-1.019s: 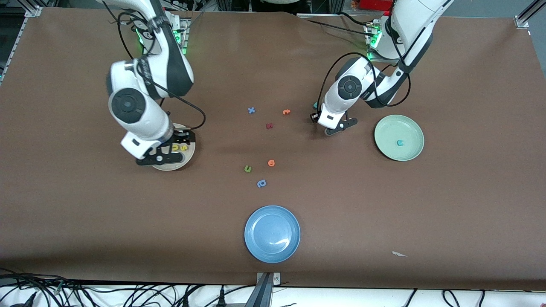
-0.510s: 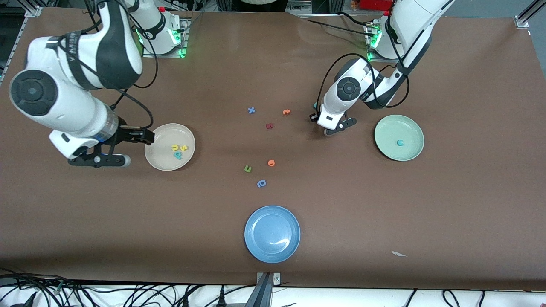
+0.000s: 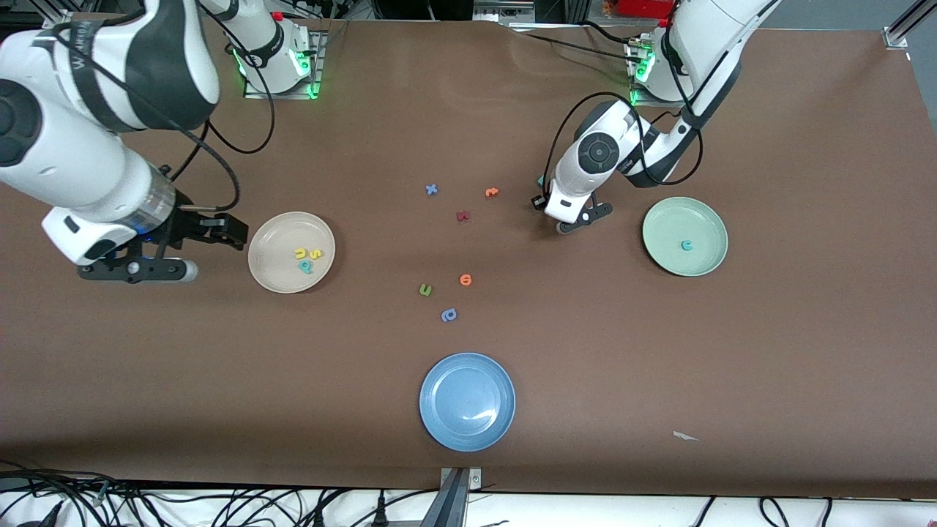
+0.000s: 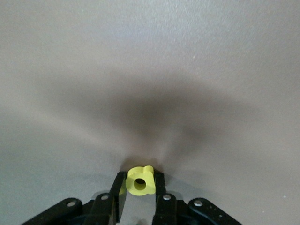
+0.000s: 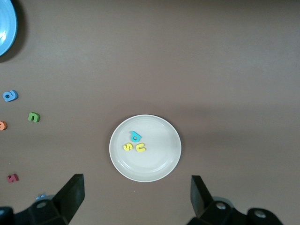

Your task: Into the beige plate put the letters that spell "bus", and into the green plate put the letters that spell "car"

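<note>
The left gripper, arm bent low to the table beside the green plate, pinches the yellow a. The right gripper (fingers spread wide) hangs beside the beige plate.

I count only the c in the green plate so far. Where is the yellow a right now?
The left claw is shut on the yellow a, low over the table between the orange letter and the green plate.

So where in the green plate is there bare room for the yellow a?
The left gripper, shut on the yellow a, is low over the table beside the green plate. Only the teal c lies in that plate, near its middle; the rest around it is bare. The right gripper waits open by the beige plate.
</note>
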### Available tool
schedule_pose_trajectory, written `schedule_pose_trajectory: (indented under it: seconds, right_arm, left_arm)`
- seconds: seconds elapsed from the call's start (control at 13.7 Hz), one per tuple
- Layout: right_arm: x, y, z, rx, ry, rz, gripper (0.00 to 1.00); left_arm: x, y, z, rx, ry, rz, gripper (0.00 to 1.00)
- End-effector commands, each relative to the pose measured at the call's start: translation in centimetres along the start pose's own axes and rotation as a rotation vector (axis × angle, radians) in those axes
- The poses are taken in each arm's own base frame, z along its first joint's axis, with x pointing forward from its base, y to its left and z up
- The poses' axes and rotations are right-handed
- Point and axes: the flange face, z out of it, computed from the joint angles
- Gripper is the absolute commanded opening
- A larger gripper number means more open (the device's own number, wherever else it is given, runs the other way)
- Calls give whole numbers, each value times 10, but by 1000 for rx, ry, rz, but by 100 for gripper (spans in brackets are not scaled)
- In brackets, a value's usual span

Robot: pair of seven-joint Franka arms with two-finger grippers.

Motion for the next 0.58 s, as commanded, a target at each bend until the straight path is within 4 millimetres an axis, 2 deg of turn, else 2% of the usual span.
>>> schedule_pose_trajectory:
  seconds: [0.0,0.07,0.15,0.22,0.36,0.51]
  right_arm:
    - [-23,33,-36,51,19,-35,100]
    - [-36,37,-47,40,19,-51,100]
    - [-53,55,-57,39,14,-40,100]
    - [-72,65,-63,40,27,-31,100]
    - [-93,73,-64,24,24,-16,100]
    - [-105,81,-60,23,52,-6,100]
  left_arm:
    - [33,3,-39,27,34,-26,0]
    - [52,1,-58,52,32,-22,0]
    - [73,-7,-82,81,21,-14,0]
    - [91,-14,-104,94,10,-3,0]
    - [129,-41,-140,110,-17,3,0]
    - [164,-80,-170,119,-51,42,0]
